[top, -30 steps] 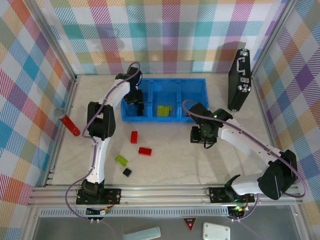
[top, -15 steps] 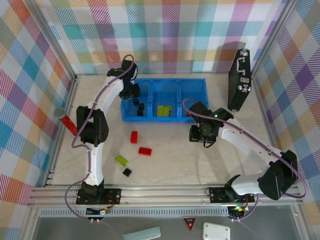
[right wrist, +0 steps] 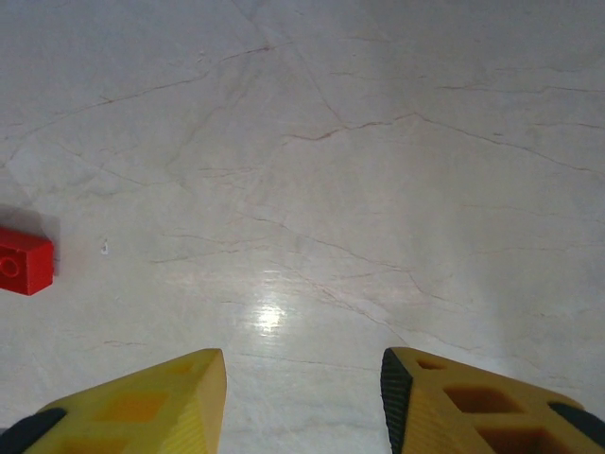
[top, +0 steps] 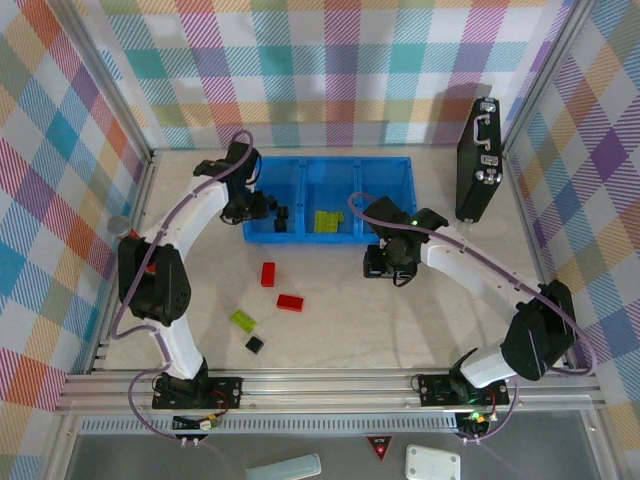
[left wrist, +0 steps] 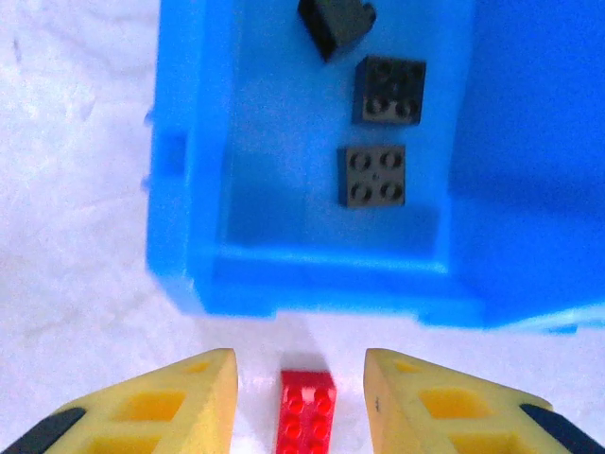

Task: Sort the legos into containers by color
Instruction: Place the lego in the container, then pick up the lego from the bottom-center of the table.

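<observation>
My left claw [left wrist: 301, 371] hangs open and empty at the blue tray's [left wrist: 321, 293] left compartment, red brick [left wrist: 307, 416] just outside the near wall, long axis pointing at the tray (my right claw [right wrist: 302, 364], open too, sits farther off).

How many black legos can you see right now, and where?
4. Three are in the tray's left compartment: a tilted brick and two flat bricks, studs up. The fourth brick sits on the table near the left arm's base. The arms may hide others.
</observation>
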{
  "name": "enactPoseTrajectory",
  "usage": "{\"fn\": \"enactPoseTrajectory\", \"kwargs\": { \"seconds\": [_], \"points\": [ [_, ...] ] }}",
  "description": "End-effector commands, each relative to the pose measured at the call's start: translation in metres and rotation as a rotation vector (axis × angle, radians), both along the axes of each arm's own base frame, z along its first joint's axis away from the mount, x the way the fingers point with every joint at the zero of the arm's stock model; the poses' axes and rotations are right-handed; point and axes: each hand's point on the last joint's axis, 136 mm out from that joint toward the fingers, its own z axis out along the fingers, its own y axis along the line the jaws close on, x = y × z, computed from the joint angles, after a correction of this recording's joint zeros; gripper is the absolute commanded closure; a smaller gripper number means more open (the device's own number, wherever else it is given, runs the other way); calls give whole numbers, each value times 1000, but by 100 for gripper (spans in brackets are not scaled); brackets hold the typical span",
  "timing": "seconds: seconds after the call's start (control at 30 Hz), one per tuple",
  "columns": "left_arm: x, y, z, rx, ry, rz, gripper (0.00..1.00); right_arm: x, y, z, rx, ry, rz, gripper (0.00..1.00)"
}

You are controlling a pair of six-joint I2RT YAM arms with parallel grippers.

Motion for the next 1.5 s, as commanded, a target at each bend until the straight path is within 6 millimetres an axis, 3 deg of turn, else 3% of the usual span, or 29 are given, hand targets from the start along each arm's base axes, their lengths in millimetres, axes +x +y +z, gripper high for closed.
{"fn": "enactPoseTrajectory", "kwargs": {
  "seconds": [0.0, 0.23, 0.4, 0.8, 1.03, 1.2, 1.47],
  "points": [
    [-18, 6, 9, -19, -21, 11, 60, 3, 20, 5, 42, -2, 52, 51],
    [-53, 27, -1, 29, 9, 25, 60, 3, 50, -1, 49, 16, 138, 52],
    [-67, 49, -12, 34, 39, 62, 60, -2, 79, -8, 35, 30, 208, 52],
    [-71, 98, -15, -49, 15, 158, 60, -19, 147, -30, -26, 52, 355, 49],
    [-65, 112, -12, -54, -41, 172, 60, -21, 171, -40, -56, 40, 257, 35],
    [-63, 112, -14, -79, -64, 173, 61, -23, 188, -43, -41, -6, 143, 25],
    [-62, 110, -9, -100, -97, 177, 61, -24, 199, -47, -88, -71, -17, 7]
  ]
}}
